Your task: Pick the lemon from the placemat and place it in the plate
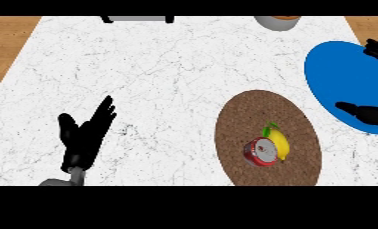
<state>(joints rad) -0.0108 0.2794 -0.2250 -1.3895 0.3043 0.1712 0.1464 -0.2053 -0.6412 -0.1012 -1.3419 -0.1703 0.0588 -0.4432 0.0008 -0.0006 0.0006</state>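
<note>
A yellow lemon (278, 142) with a green leaf lies on the round brown placemat (255, 113), right beside a red can (260, 152) that touches it. The blue plate (332, 75) sits at the right edge, just right of the placemat. My right hand (359, 111) shows only as black fingers at the right edge, over the plate, apart from the lemon; a further black tip of it appears higher at the edge. My left hand (83, 135) rests open at the lower left, fingers up, far from the lemon.
A grey bowl (277, 21) with brown contents stands at the back edge of the white marble counter (148, 73). A dark-legged grey object (138, 19) sits at the back left. Wooden floor shows at both top corners.
</note>
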